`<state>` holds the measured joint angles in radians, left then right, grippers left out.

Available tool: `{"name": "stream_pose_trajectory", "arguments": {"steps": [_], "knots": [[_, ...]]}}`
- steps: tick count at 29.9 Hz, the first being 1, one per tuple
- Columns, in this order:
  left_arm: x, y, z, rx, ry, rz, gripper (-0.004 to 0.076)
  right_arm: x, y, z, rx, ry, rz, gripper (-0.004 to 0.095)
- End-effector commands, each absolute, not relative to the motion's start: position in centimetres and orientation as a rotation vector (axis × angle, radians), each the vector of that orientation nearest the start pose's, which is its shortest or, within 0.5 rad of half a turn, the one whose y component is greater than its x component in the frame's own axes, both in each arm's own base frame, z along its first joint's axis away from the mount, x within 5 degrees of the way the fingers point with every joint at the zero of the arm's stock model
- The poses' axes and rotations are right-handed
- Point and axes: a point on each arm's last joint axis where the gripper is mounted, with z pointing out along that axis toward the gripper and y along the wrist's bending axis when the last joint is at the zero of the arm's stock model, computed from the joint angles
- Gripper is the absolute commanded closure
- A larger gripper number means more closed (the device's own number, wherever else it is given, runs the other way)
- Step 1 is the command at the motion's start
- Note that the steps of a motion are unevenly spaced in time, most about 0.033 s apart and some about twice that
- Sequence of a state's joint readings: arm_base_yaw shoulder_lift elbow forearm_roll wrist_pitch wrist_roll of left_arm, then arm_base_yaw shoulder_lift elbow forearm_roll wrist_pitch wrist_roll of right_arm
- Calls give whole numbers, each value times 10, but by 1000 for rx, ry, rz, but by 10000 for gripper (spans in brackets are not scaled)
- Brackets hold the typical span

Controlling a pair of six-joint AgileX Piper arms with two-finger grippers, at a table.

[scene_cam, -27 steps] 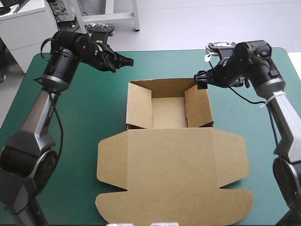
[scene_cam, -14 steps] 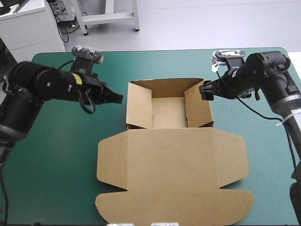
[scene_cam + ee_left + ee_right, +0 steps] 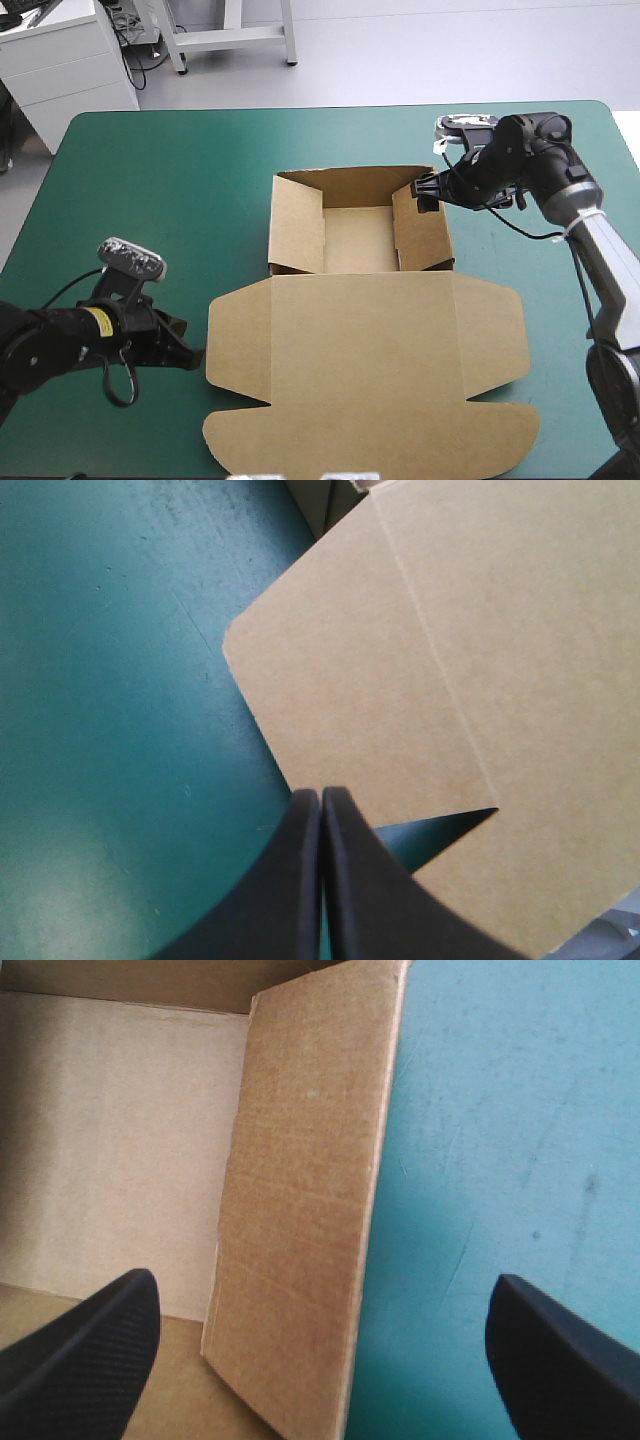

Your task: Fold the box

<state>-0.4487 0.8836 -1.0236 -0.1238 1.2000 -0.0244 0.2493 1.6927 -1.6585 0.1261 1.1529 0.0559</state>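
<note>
Entry, remote station. The brown cut-board box (image 3: 365, 350) lies in the middle of the worktop's teal-green cover (image 3: 150, 200). It forms an open tray toward the far edge, walls raised, with the wide lid panel lying flat toward the near edge and its side flaps spread out. My left pincer (image 3: 322, 798) is by the lid's left side flap, its black fingers pressed together into one point. In the left wrist view the tip sits at the flap's outer edge, just beside the notch between that flap and the lid's front flap. It holds nothing, and I cannot tell whether or not the tip touches anything, be it the board or the cover beside it. My right pincer (image 3: 320, 1280) is at the tray's right wall near the far corner, spread wide. In the right wrist view that wall stands upright between the two fingers, one finger (image 3: 90, 1345) over the tray's inside and the other over bare cover outside the box. Nothing is pinched, and I see no contact between either finger and the wall. In the high view the two pincers are well apart, on opposite sides of the box.
</note>
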Motion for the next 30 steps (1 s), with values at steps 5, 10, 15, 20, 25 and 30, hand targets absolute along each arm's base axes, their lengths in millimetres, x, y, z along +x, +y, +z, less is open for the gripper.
{"name": "stream_pose_trajectory", "arguments": {"steps": [5,10,15,20,25,30], "knots": [[95,-53,351,477,2259,-341,756,368,103,340,-199,2663,282,92],[82,-46,329,469,2236,-345,756,377,106,322,-169,2708,284,92],[75,-43,317,464,2221,-348,756,385,108,306,-154,2750,280,92],[73,-42,315,463,2215,-349,756,388,109,297,-147,2779,279,93],[73,-42,316,461,2206,-351,756,387,109,292,-152,2824,273,169],[73,-42,316,460,2201,-352,756,385,108,286,-161,2877,261,526]]}}
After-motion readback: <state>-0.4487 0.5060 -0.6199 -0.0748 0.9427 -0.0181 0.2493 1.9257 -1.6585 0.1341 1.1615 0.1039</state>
